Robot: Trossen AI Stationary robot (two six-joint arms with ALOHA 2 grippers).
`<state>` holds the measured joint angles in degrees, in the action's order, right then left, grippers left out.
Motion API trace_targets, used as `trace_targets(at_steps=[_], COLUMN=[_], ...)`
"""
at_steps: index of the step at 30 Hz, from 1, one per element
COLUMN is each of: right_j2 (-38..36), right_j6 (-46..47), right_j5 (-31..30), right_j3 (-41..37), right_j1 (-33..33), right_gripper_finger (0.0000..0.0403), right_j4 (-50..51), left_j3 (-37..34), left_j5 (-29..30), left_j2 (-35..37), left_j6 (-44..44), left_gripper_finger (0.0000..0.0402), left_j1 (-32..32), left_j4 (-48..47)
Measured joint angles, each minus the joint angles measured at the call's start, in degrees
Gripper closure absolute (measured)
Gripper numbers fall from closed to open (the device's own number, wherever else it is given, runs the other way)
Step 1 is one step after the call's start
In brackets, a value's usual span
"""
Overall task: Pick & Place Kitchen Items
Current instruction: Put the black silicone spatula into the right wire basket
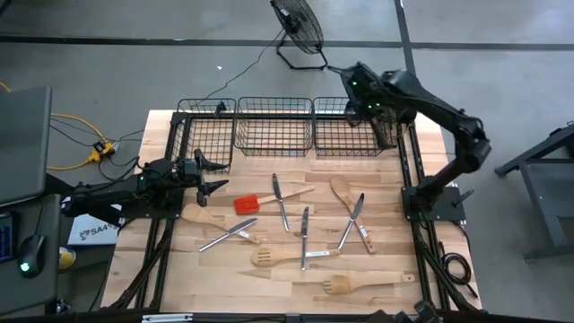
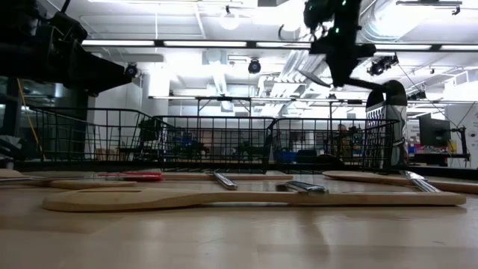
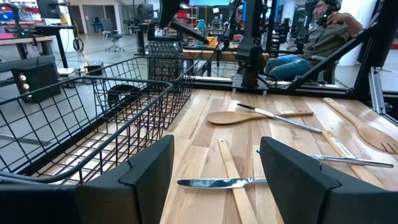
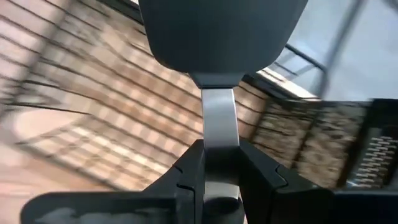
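My right gripper [image 1: 369,106] is high over the right black wire basket [image 1: 352,135] at the table's far edge, shut on a tool with a silver shank and a dark grey head [image 4: 224,37]. My left gripper [image 1: 213,176] is open and empty near the table's left side, well above the wood, pointing toward the right edge. On the table lie a red-headed spatula [image 1: 247,204], silver knives [image 1: 280,202] [image 1: 305,238], wooden spoons [image 1: 345,193] [image 1: 202,215] and slotted wooden spatulas [image 1: 269,257] [image 1: 345,285]. My right gripper pinches the tool's silver shank [image 4: 217,118] between its two fingers, just behind the dark head. The head sticks out beyond the fingertips. In the low view the tool [image 2: 312,75] slants down from the gripper, lifted clear above the basket.
Three black wire baskets stand in a row along the far edge, left [image 1: 206,135], middle [image 1: 273,126] and right. A dark grater [image 1: 387,133] stands in the right basket. A black frame borders the table's sides. A person sits beyond the table [image 3: 323,31].
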<state>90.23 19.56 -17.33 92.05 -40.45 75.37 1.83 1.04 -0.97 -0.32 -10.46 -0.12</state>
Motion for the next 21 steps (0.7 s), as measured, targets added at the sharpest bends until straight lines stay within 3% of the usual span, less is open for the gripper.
trace_targets(at_steps=[15, 21], right_j2=[11.49, 15.60], right_j6=[-6.97, -4.08], right_j5=[-28.16, -33.55], right_j3=[0.02, 0.02], right_j1=[7.73, 10.07], right_gripper_finger=[0.0340, 0.0340], right_j4=[-0.78, -0.85], left_j3=[0.00, 0.02], left_j5=[0.00, 0.00], left_j2=[0.00, 0.00], left_j6=[0.00, 0.00], left_gripper_finger=[0.0167, 0.0167], left_j1=[0.00, -0.02], left_j4=[-0.02, -0.02])
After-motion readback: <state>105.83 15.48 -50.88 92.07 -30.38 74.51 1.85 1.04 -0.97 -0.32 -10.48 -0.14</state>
